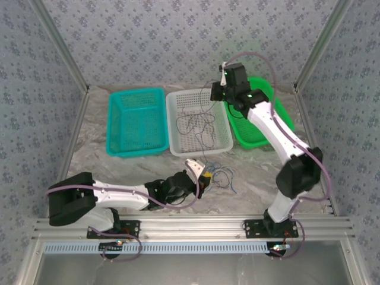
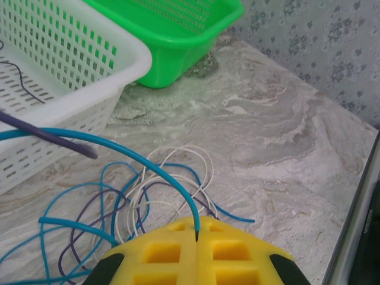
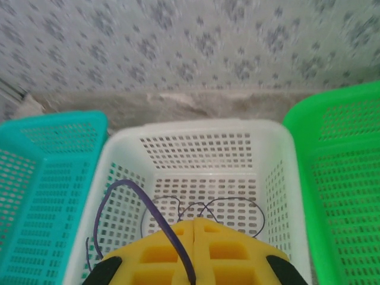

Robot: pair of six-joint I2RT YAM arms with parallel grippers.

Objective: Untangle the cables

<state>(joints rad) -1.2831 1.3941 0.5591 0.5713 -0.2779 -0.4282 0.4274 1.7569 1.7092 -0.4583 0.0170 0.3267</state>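
The left end effector (image 2: pixel 196 230) is closed. Its yellow pads are pressed together on a blue cable (image 2: pixel 151 165), which rises out of the seam between them and arcs away up and to the left. Just ahead of and below this end effector, a loose tangle of cables (image 2: pixel 160 190) lies on the table (image 2: pixel 285 130). The tangle is made of blue loops with a white cable (image 2: pixel 191 151) curling through them and thin purple strands among both. A blurred purple strand (image 2: pixel 50 136) crosses under the blue arc, to the left and close to the camera. Ahead and to the left of the end effector stands the white basket (image 2: pixel 89 56), with the green basket (image 2: pixel 196 29) beyond it.

The right end effector (image 3: pixel 194 228) is also fully closed and grips a purple cable (image 3: pixel 127 189) in the seam between its pads. From there the cable loops up and to the left, then drops down beside the left pad. The white basket sits directly below and ahead of this end effector. Thin dark cables (image 3: pixel 228 205) lie in loose loops on its floor, just past the fingertips. A teal basket (image 3: pixel 35 154) stands to the left of the end effector and the green basket to its right. In the top view, fine strands (image 1: pixel 199 124) hang from this raised end effector down into the white basket.
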